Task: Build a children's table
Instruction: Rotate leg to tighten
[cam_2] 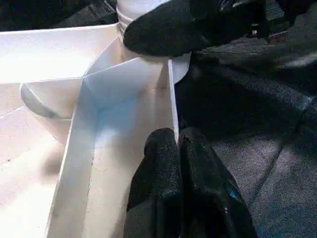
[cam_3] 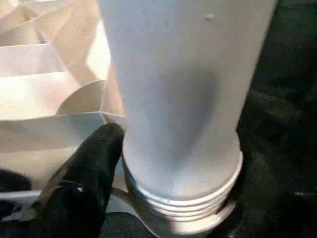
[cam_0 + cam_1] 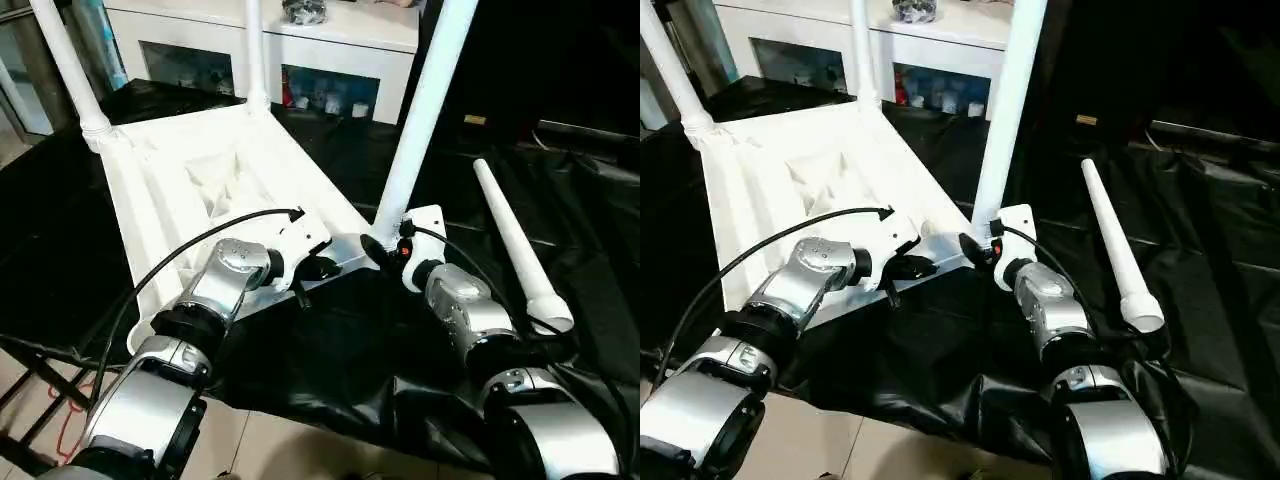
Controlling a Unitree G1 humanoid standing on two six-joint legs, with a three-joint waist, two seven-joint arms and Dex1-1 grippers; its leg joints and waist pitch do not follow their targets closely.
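White plastic, the children's table [image 3: 200, 190] lies upside down on the black sheet [image 3: 330, 340], three legs standing in its sockets. My left gripper [image 3: 318, 268] is pinched shut on the tabletop's near rim. My right gripper [image 3: 385, 250] stands partly open around the base of the near-right leg [image 3: 420, 120]. A fourth leg [image 3: 515, 250] lies loose to the right.
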